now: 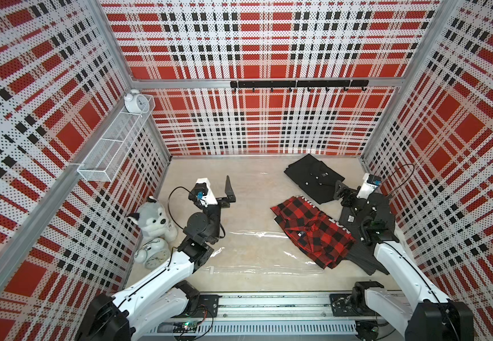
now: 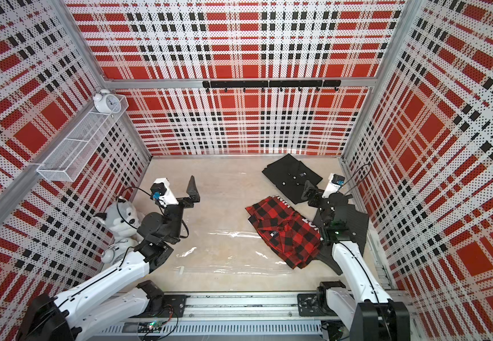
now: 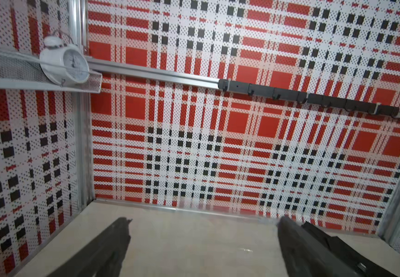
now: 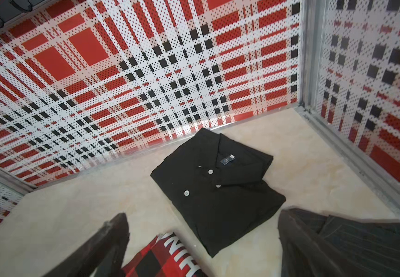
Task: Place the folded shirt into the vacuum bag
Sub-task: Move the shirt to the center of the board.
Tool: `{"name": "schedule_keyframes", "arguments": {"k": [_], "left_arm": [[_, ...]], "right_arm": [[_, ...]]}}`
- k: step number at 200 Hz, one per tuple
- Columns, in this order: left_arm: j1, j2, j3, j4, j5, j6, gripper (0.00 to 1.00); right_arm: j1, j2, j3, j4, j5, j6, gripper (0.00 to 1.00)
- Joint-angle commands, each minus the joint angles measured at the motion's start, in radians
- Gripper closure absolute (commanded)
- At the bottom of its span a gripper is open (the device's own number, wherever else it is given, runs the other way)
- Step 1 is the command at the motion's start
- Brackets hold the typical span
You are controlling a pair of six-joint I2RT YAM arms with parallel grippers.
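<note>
While left hand and right hand gape empty, the clear vacuum bag lies flat.

Bright, even light, soft shadows; glare streaks the vacuum bag (wide-angle bowing at edges, wrist-view foregrounds blurred).

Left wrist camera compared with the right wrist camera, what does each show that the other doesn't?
Left wrist only: the white alarm clock on the mesh shelf. Right wrist only: the red plaid shirt, the striped dark garment, and the black shirt with its buttons. Both: the beige tabletop, the plaid wall, and an open gripper each, the left gripper and the right gripper.
</note>
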Motion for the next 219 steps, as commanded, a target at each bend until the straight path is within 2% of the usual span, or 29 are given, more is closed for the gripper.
{"name": "schedule_keyframes", "arguments": {"k": [1,26,47,64,88,117,143,181,205,219], "left_arm": [[0.075,0.003,-0.022,-0.058,0.136,-0.163,0.02],[0.134,0.163,0.104,-0.137,0.34,-0.227,0.02],[0.14,0.357,0.286,-0.282,0.436,-0.247,0.02],[0.147,0.502,0.429,-0.379,0.487,-0.263,0.02],[0.166,0.704,0.625,-0.493,0.553,-0.289,0.02],[0.182,0.92,0.863,-0.604,0.647,-0.29,0.02],[0.214,1.1,1.017,-0.639,0.738,-0.33,0.02],[0.25,1.293,1.163,-0.645,0.76,-0.344,0.02],[0.262,1.377,1.215,-0.646,0.78,-0.394,0.02],[0.256,1.388,1.204,-0.65,0.753,-0.405,0.02]], "right_arm": [[-0.075,0.066,-0.016,0.064,-0.255,0.148,0.0],[-0.076,0.194,0.03,0.107,-0.403,0.159,0.0],[-0.048,0.295,0.072,0.118,-0.473,0.16,0.1],[-0.001,0.377,0.148,0.088,-0.479,0.142,0.13],[0.082,0.512,0.312,-0.107,-0.454,0.053,0.18],[0.142,0.689,0.506,-0.2,-0.446,0.079,0.23],[0.181,0.872,0.726,-0.313,-0.445,0.081,0.26],[0.202,1.107,1.008,-0.455,-0.396,0.088,0.34],[0.202,1.238,1.162,-0.516,-0.369,0.099,0.34],[0.204,1.314,1.251,-0.572,-0.36,0.13,0.34]]}}
